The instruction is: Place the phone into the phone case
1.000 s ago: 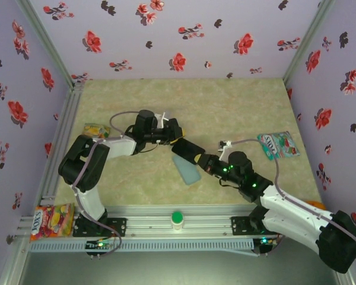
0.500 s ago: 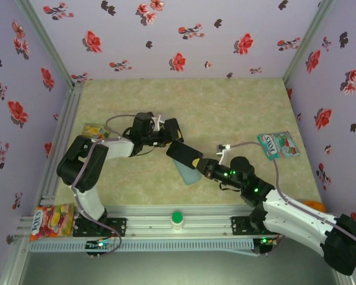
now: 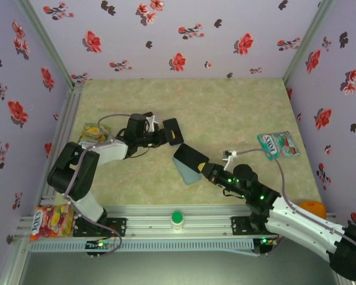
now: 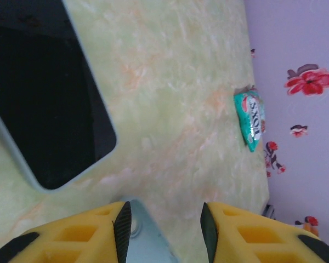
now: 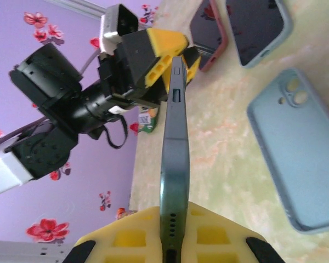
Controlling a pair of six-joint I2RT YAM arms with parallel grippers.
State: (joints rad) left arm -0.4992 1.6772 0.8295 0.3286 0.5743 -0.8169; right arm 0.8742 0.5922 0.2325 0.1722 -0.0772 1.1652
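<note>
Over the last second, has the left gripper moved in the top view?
Yes. The left gripper has drawn back leftward, toward the yellow-green snack packet, which has stayed put.

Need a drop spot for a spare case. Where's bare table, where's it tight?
Free: the far strip of table along the back wall; the near-left patch between left arm and front rail. Crowded: centre, where left gripper, right gripper with phone, and phone case bunch.
</note>
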